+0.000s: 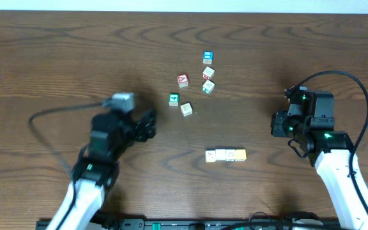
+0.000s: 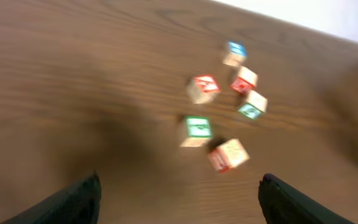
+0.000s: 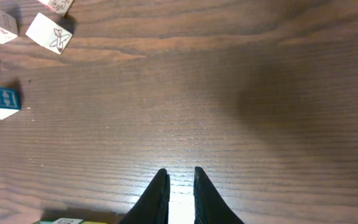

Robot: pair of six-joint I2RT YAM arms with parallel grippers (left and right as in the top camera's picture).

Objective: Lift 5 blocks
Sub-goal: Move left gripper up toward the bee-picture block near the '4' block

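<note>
- Progress: nothing's off the worktop (image 1: 56,57) yet. The row of blocks (image 1: 225,155) (yellow one at its right end, cream ones touching beside it) lies btwn the two arms, nearer the arm bases. Looks like four; can't count for sure.
- To do, I'd judge: a fifth cream one prob has to come from the loose cubes (image 1: 208,73) further back, then the lift itself.
- Your left claw (image 1: 147,124): spread wide, empty, well apart from the row.
- Your right claw (image 3: 180,175): barely parted, slim gap, grasping nothing.
- Views: only overhead gives you the whole row w/ both arms. Left wrist shows just the loose cubes, blurred, no row. Right wrist catches a sliver of the row at its bottom edge.
</note>
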